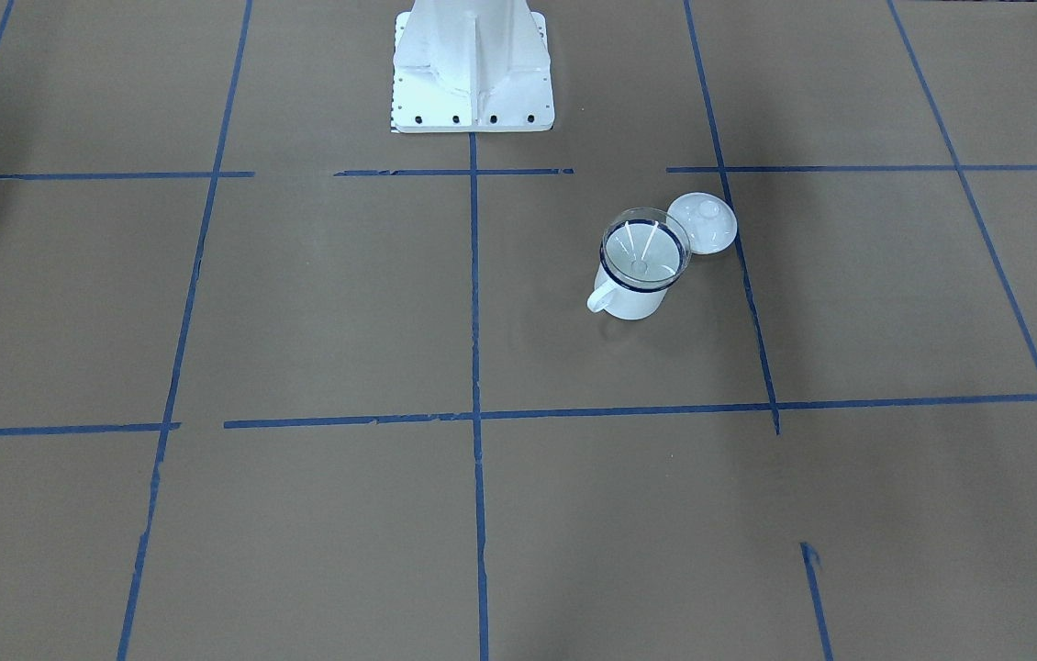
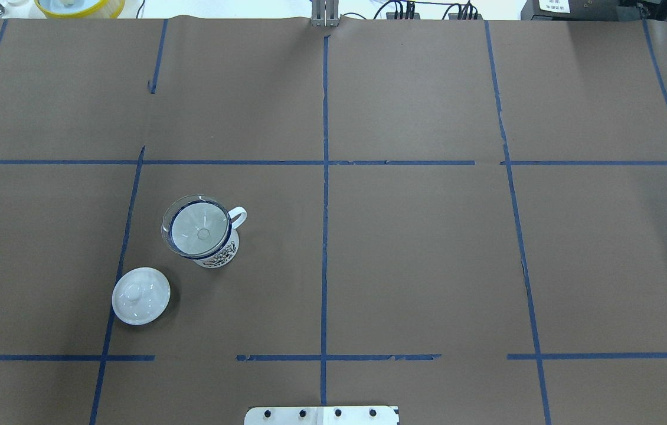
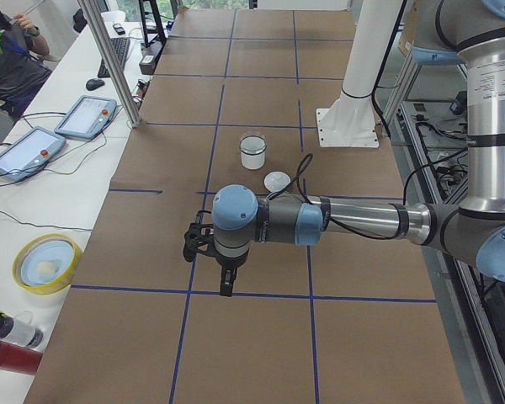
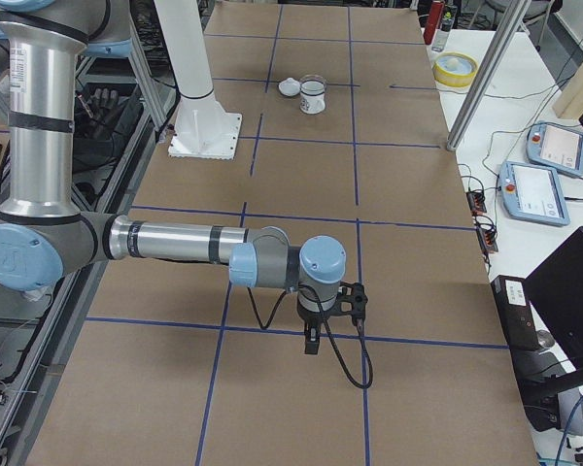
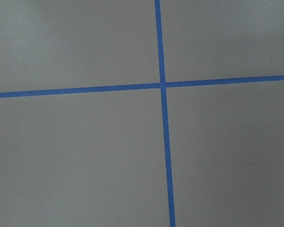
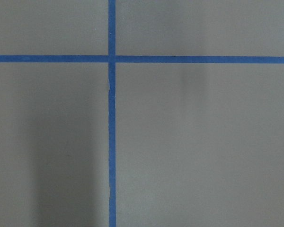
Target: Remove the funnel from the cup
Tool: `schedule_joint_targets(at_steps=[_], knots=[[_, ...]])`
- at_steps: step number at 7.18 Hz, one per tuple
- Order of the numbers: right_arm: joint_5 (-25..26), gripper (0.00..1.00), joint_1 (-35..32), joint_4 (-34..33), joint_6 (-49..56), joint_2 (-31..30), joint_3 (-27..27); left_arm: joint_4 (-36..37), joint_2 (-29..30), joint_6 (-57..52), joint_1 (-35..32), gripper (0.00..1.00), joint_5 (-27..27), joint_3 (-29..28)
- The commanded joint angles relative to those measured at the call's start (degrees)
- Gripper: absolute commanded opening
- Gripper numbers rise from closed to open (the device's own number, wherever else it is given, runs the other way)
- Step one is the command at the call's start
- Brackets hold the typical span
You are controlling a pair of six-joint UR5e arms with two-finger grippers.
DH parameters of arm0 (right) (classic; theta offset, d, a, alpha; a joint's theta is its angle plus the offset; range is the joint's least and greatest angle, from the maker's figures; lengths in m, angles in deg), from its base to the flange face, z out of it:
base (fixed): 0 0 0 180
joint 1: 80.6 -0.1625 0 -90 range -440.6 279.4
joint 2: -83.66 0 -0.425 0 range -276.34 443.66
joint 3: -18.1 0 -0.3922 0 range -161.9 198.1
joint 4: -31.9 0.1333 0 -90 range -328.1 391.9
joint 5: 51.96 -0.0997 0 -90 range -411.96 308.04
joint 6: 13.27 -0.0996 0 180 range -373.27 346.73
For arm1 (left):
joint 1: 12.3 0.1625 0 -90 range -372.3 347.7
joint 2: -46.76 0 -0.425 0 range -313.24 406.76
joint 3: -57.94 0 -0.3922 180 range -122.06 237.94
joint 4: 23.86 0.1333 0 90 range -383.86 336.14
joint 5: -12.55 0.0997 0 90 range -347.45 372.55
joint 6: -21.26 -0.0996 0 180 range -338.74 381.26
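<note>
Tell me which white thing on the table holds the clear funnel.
The cup, with dark blue rim and loop handle: the funnel sits in its mouth. The knobbed lid beside it holds nothing.

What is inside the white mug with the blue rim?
The clear funnel sits in the cup, its wide rim above the cup's rim, its spout pointing down. Whether anything lies under the funnel cannot be told.

Clear plastic funnel (image 2: 198, 230) sits upright in the cup (image 2: 222, 252), its wide rim resting on the cup's dark blue rim and its spout down inside. The cup is white enamel and stands upright on the left half of the tabletop (image 2: 428, 254), handle pointing far-right.
</note>
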Motion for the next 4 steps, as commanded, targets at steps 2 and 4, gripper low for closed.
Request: schedule_joint_targets(at_steps=[2, 4], knots=[[0.0, 1.0, 0.0, 0.0, 0.0, 0.0, -0.1, 0.0, 0.0, -0.1, 0.0, 1.0, 0.0, 0.7], [0.0, 1.0, 0.0, 0.0, 0.0, 0.0, -0.1, 0.0, 0.7, 0.3, 0.0, 1.0, 0.1, 0.9]])
